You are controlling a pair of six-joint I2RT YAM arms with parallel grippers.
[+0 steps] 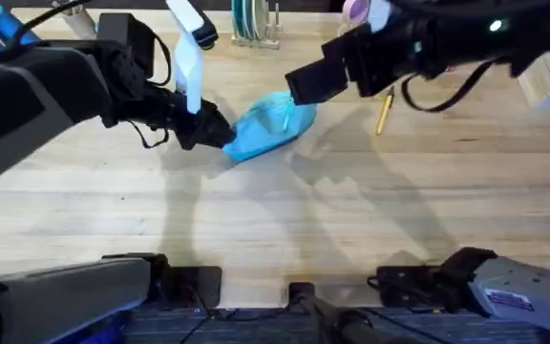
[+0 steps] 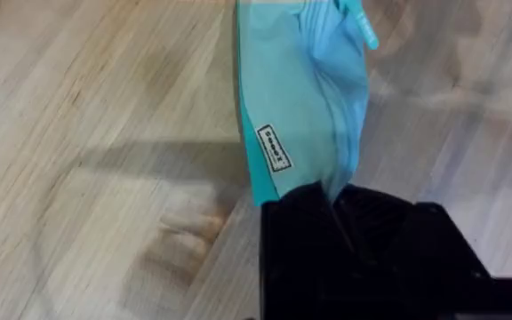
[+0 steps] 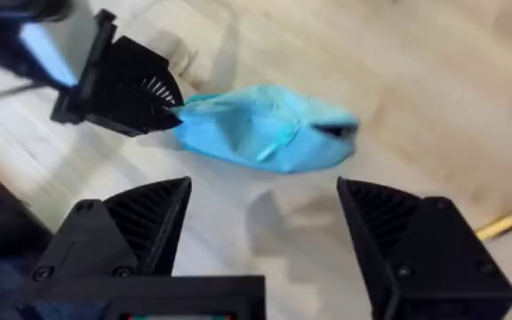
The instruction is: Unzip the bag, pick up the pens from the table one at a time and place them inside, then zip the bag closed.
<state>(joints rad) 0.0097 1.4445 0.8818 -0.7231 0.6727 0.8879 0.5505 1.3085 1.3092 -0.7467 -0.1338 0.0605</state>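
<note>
Pinching the bag [image 1: 267,126] by its near-left end, the left gripper [image 1: 220,132] has its black fingers clamped tight on the light blue fabric, and the pouch lies just above the middle of the table [image 1: 275,220], stretching toward two o'clock. Over at the bag's two o'clock end hangs the right gripper [image 1: 306,86], its fingers [image 3: 140,222] spread wide with nothing between them, poised above the pouch without touching it. One yellow pen [image 1: 384,111] lies on the wood at three o'clock from the bag, well apart from both grippers.
</note>
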